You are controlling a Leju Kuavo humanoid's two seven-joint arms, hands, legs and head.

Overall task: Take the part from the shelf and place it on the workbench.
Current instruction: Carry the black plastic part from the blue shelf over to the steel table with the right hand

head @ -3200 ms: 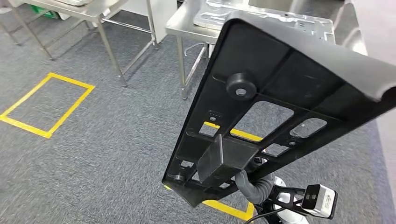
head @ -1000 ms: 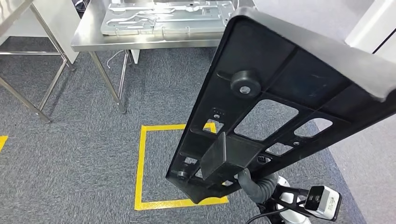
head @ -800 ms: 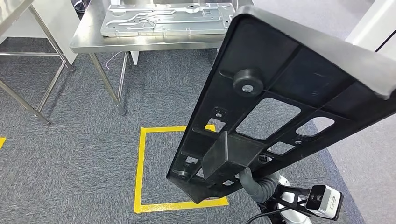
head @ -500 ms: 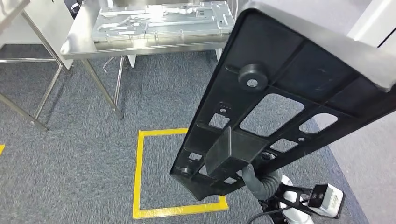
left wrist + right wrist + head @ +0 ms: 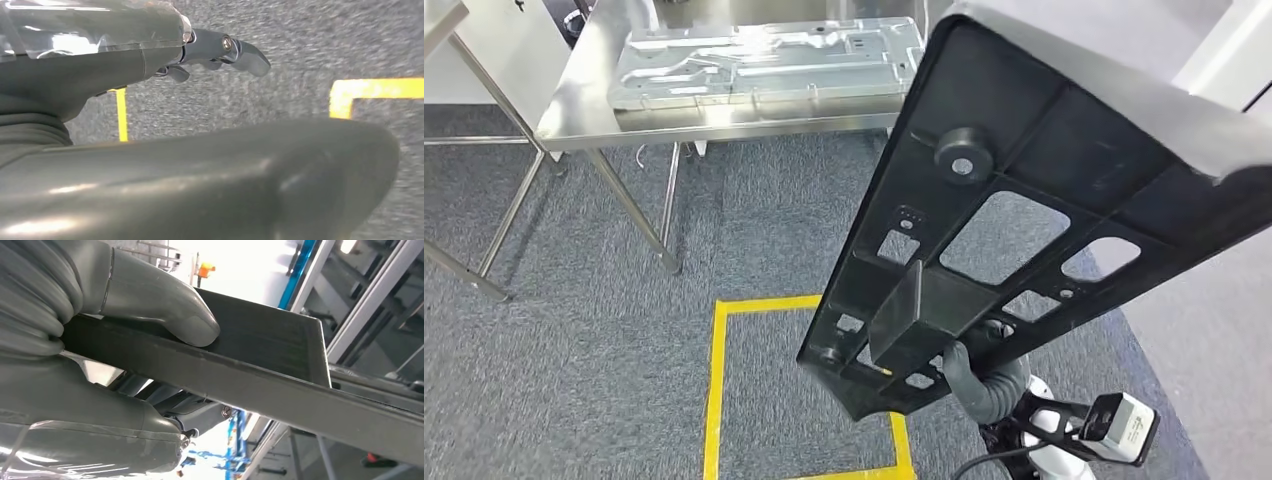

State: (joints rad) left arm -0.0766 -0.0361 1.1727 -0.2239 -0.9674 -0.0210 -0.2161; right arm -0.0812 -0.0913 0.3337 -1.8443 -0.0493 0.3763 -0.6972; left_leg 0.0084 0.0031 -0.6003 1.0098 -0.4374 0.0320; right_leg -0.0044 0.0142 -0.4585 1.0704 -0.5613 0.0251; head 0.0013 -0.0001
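The part is a long black plastic panel point(image 5: 1064, 150) with several cut-outs, a round boss and a box-shaped lug. It stands tilted in front of me, filling the right of the head view. My right hand point(image 5: 972, 385) grips its lower end from beneath. In the right wrist view the thumb point(image 5: 165, 310) presses on one face of the panel point(image 5: 260, 345) and the darker fingers point(image 5: 200, 415) lie against the other. My left hand point(image 5: 100, 65) hangs over the carpet, its fingers point(image 5: 235, 47) stretched out and holding nothing. The steel workbench point(image 5: 724, 125) stands ahead at the upper left.
A silver sheet-metal panel point(image 5: 764, 60) lies on the workbench top. A yellow tape square point(image 5: 716, 380) marks the grey carpet right in front of the bench. Legs of another steel table point(image 5: 484, 230) stand at the left. Pale floor runs along the right.
The whole view has shifted: the workbench and yellow square have slid left and down in the picture, so the camera has moved. The black panel stays gripped in my right hand.
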